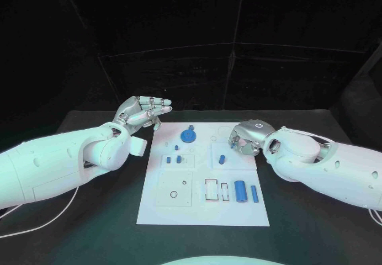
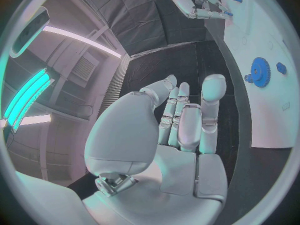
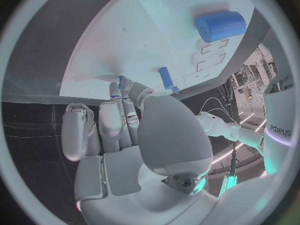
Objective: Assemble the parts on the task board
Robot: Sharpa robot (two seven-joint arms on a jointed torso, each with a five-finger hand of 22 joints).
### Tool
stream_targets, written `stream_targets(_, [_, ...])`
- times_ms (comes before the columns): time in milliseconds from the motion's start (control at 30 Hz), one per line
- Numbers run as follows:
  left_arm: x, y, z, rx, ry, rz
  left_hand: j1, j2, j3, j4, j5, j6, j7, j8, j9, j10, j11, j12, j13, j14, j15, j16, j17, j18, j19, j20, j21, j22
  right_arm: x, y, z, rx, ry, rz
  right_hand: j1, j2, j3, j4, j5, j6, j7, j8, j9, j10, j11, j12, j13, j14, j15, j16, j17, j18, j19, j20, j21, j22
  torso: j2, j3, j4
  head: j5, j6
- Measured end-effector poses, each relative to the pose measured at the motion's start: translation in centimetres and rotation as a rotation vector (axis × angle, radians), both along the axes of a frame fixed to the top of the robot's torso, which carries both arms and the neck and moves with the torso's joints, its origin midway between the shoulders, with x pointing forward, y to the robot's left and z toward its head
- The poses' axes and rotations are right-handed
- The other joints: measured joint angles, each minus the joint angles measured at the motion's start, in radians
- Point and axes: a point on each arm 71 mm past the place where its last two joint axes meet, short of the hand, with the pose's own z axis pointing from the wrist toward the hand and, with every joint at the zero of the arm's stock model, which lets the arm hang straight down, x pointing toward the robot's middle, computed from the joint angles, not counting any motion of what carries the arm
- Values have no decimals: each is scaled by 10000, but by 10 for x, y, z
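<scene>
Task board [image 1: 203, 212]: white rectangular plate lying flat in the middle of the black table [image 1: 79, 232], long side running away from the robot. Blue gear [image 1: 189, 136]: near the board's far end, lying flat; seen in the left wrist view [image 2: 259, 72] with a small blue piece [image 2: 281, 68] just beside it. Small blue pegs [image 1: 178, 159]: standing in a marked square on the board's left-middle area. Short blue peg [image 1: 222, 159]: standing in the right-middle area, just beside the right hand. Large blue cylinder [image 1: 239, 191]: lying on its side in the near right part of the board, with a slimmer blue rod [image 1: 255, 193] beside it toward the right edge, the two apart; the cylinder also shows in the right wrist view [image 3: 220, 26]. Outlined recesses [image 1: 212, 189]: just left of the cylinder. Left hand [image 1: 142, 113]: raised off the table beyond the board's far left corner, palm turned sideways, fingers [image 2: 214, 92] extended and only slightly apart, holding nothing. Right hand [image 1: 247, 137]: over the board's right edge near the far end, palm down, fingers curled in toward the board; the right wrist view shows a small blue part [image 3: 122, 82] at its fingertips, but whether it is pinched cannot be told.
</scene>
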Motion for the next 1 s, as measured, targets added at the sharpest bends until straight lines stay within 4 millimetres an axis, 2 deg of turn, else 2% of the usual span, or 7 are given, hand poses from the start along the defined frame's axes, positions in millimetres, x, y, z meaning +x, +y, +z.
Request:
stream_targets(467, [1,1,0,19,26,27,0,0,0,0,0,0,0,0,-5,0,0,0,0,-24,-24,0,-19,0,0,0,-61,-20,-19,-1,18,702,-433,259,1,-1,-1,0,0,33,-34,-4,-6,-2,-1,0,0,35,-35,39,27,0,-1,0,0,-1,2,-4,0,-13,23])
stream_targets(800, [1,-1,-1,7,37,-15,0,0,0,0,0,0,0,0,-7,0,0,0,0,-37,-37,0,-19,0,0,0,-61,-20,-48,42,40,1645,-536,1438,1,-1,29,-32,-1,62,-6,-8,1,35,-38,-1,-11,35,-35,39,57,0,36,-37,0,-1,5,-12,5,81,-2])
stream_targets(1000, [1,-3,-1,-8,41,-56,0,0,0,0,0,0,0,0,-7,0,0,0,-1,-37,-37,0,-18,0,0,0,-61,-19,-56,71,44,1973,-494,2057,1,-1,28,-32,4,61,-6,-9,0,34,-38,-2,-12,34,-35,39,56,0,36,-37,0,-1,13,-17,15,289,-54])
